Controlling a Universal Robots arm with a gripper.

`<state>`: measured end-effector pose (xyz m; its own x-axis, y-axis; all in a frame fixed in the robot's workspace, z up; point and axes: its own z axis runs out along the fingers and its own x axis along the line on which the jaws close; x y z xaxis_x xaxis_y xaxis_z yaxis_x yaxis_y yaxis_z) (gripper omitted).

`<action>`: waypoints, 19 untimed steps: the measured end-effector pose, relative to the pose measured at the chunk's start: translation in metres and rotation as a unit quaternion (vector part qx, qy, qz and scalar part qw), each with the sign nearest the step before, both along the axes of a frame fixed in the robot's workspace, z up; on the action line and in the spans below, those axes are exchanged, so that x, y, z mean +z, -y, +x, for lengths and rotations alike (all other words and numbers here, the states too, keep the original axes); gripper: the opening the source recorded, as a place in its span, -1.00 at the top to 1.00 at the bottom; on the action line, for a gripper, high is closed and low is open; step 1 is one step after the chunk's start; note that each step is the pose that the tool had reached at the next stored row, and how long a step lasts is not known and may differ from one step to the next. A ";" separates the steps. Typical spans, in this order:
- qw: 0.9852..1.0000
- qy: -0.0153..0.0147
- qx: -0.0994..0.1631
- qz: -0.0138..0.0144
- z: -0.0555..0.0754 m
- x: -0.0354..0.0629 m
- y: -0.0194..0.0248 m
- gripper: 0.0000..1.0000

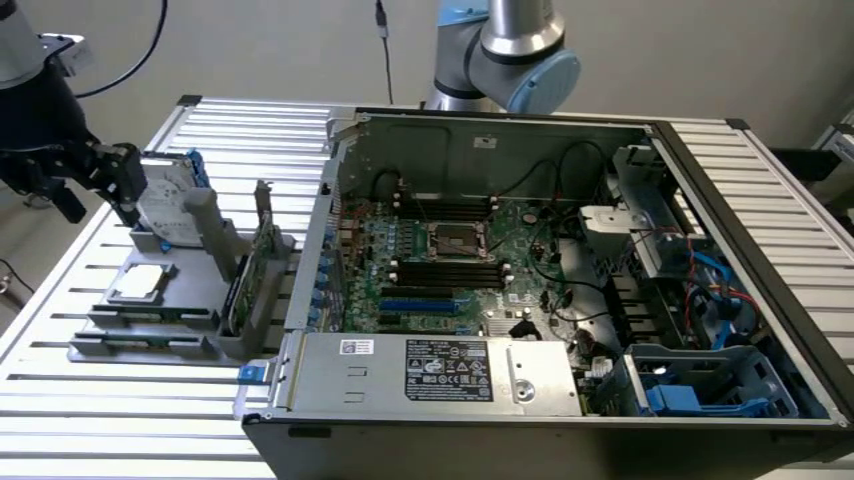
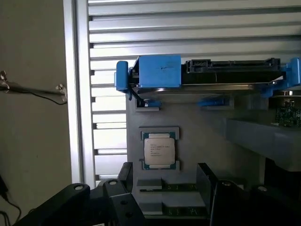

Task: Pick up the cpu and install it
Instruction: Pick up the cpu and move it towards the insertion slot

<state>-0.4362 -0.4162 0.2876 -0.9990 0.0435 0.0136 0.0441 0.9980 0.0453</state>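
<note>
A ribbed silver aluminium worktop spans the scene under soft, even light. Behind it stands a plain pale wall. Past the worktop's edge lies smooth beige floor, crossed by a thin wire.

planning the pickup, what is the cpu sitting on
The cpu lies flat in a grey holder with raised lips at two opposite edges. The holder's floor under the chip is covered.

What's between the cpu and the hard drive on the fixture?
Nothing loose: just bare grey fixture plate between the cpu and the hard drive. The wrist view shows it plainly.
</note>
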 end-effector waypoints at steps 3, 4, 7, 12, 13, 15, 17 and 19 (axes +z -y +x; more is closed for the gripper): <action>1.000 0.000 0.000 0.000 0.000 -0.0054 0.0003 -0.31; 1.000 0.000 0.000 0.000 0.000 -0.0072 0.0005 -0.31; 1.000 0.000 0.001 0.000 0.000 -0.0128 0.0011 -0.31; 1.000 0.000 0.001 0.000 0.000 -0.0218 0.0022 -0.31; 1.000 0.000 0.001 0.000 0.000 -0.0236 0.0025 -0.31; 1.000 0.000 0.001 0.000 0.000 -0.0273 0.0032 -0.31; 1.000 0.000 0.001 0.000 0.000 -0.0309 0.0038 -0.31; 1.000 0.000 0.001 0.000 0.001 -0.0345 0.0046 -0.31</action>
<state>-0.4355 -0.4208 0.2531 -0.9990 0.0420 0.0132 0.0426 0.9980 0.0463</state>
